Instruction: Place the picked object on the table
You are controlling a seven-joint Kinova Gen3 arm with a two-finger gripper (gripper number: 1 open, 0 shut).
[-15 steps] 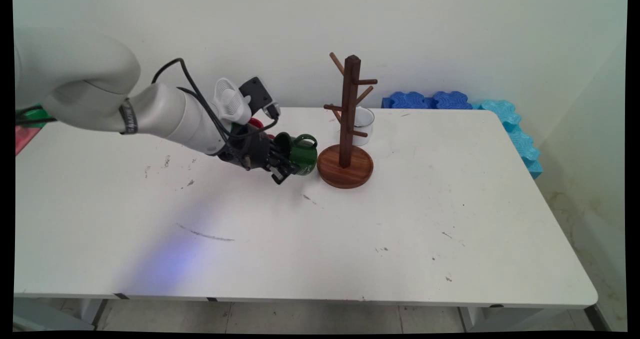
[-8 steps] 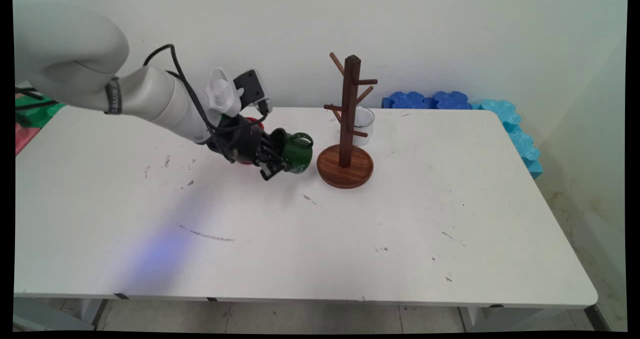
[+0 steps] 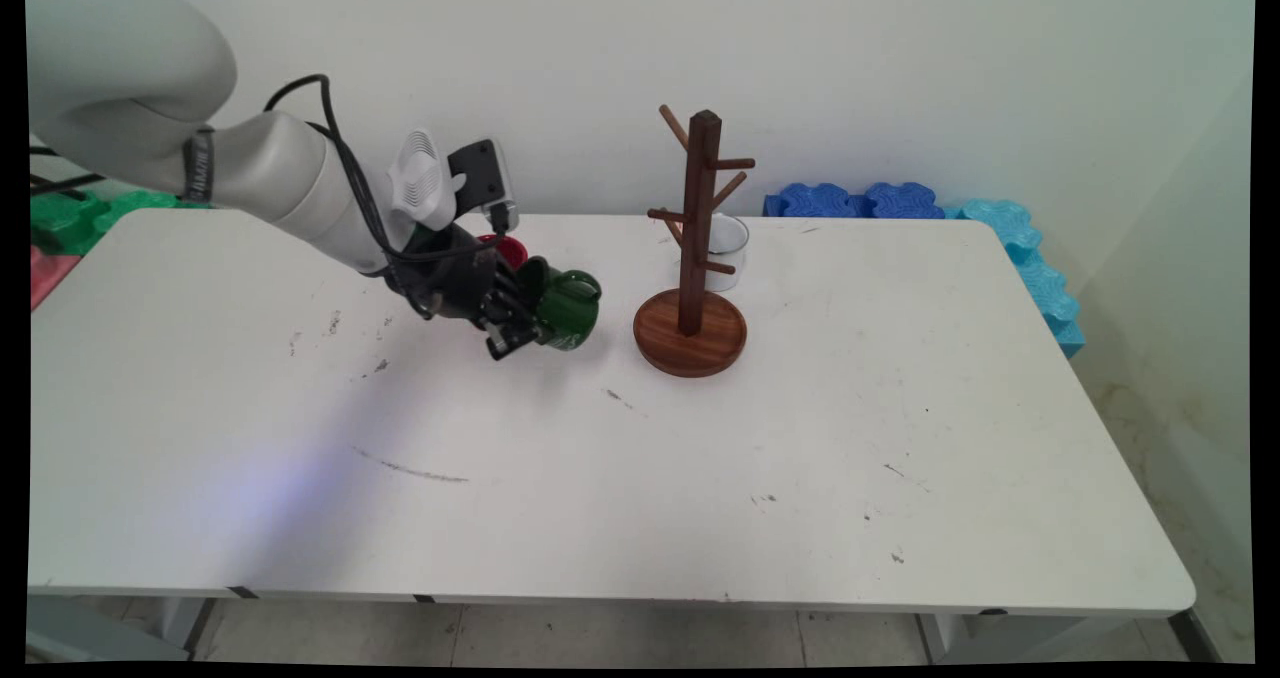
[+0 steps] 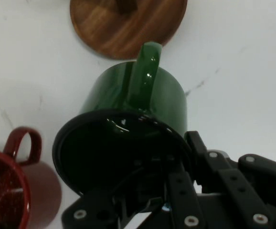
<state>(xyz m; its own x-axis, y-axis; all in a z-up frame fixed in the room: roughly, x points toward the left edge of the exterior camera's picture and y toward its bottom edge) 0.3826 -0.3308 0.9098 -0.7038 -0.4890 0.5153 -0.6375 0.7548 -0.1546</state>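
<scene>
My gripper is shut on the rim of a green mug, holding it tilted above the table with its handle up and its mouth toward the hand. In the hand view the green mug fills the middle, one finger inside its dark mouth and one outside, and my gripper clamps its rim. A red mug stands on the table just behind the hand; the hand view shows the red mug at lower left. The wooden mug tree stands to the right, its round base ahead of the mug.
A white enamel mug stands behind the mug tree. Blue foam blocks line the table's far right edge and right side. Green and pink things lie beyond the far left corner. Dark scuff marks dot the tabletop.
The arm has drawn back to the left and slightly up with the green mug in the gripper, widening the gap between the mug and the tree's base. The red mug now shows behind the hand.
</scene>
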